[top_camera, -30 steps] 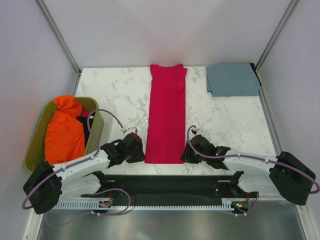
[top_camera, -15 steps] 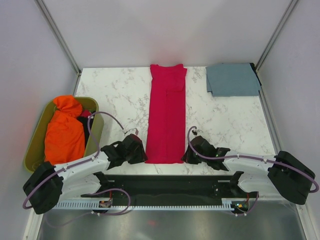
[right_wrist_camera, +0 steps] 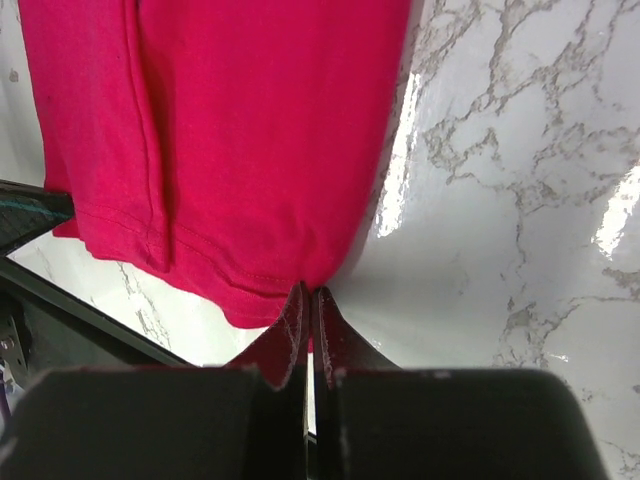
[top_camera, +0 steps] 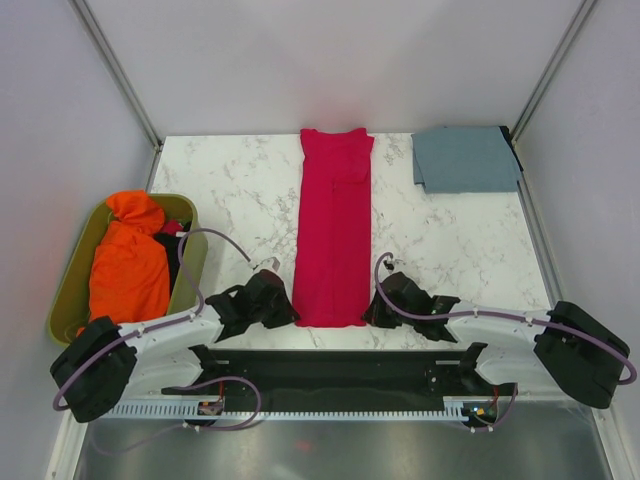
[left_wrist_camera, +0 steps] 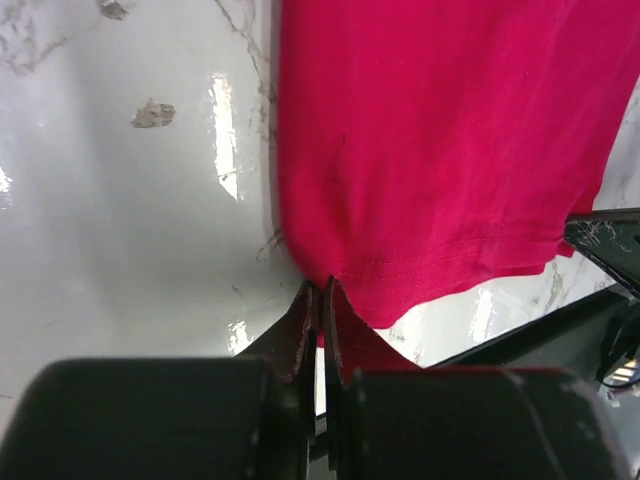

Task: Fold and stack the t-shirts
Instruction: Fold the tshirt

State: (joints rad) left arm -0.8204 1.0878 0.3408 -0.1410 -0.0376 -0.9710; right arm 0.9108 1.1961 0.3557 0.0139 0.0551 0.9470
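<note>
Top external view: the red t-shirt [top_camera: 333,230] lies in a long strip down the middle of the worktop [top_camera: 230,190]. The left fingers [left_wrist_camera: 298,335] pinch its 7 o'clock corner. The right fingers [right_wrist_camera: 288,335] pinch its 5 o'clock corner, probably to fold it up. The blue-grey t-shirt [top_camera: 467,158] sits folded at 1 o'clock. The green bin [top_camera: 70,290] at 9 o'clock holds orange cloth [top_camera: 130,265].

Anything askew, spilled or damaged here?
Nothing stands out. The red tee lies in a straight strip, left gripper and right gripper shut on its near corners; the grey tee sits folded far right.
</note>
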